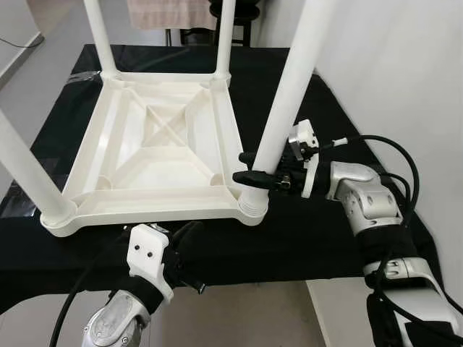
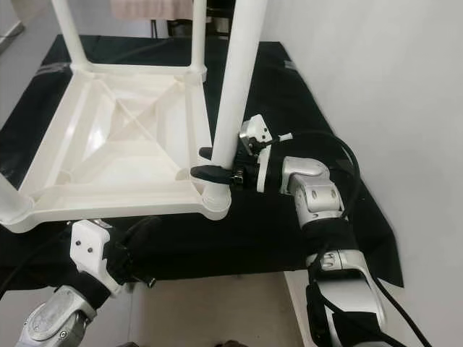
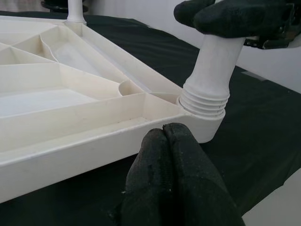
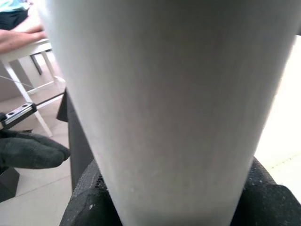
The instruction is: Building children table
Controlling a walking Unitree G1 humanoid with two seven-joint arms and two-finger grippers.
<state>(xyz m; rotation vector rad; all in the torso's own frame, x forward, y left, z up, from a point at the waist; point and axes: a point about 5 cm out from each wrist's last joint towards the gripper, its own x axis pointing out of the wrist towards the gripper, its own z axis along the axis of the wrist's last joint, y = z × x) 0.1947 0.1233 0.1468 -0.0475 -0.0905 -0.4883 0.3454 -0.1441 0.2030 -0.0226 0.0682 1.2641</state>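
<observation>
Four legs up, the white table [image 1: 159,144] lies inverted on a black-draped bench [image 1: 340,217], right hand [image 1: 255,178] pinching the 4 o'clock leg [image 1: 289,94], left hand [image 3: 171,155] pressed together at 6 o'clock.

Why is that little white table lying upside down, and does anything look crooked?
The table top rests face down for assembly. The leg held by the right end effector leans slightly and its threads still show, so it isn't fully seated.

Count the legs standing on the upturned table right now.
4: far-left leg, far-right leg, near-left leg, and near-right leg gripped by the right end effector.
</observation>
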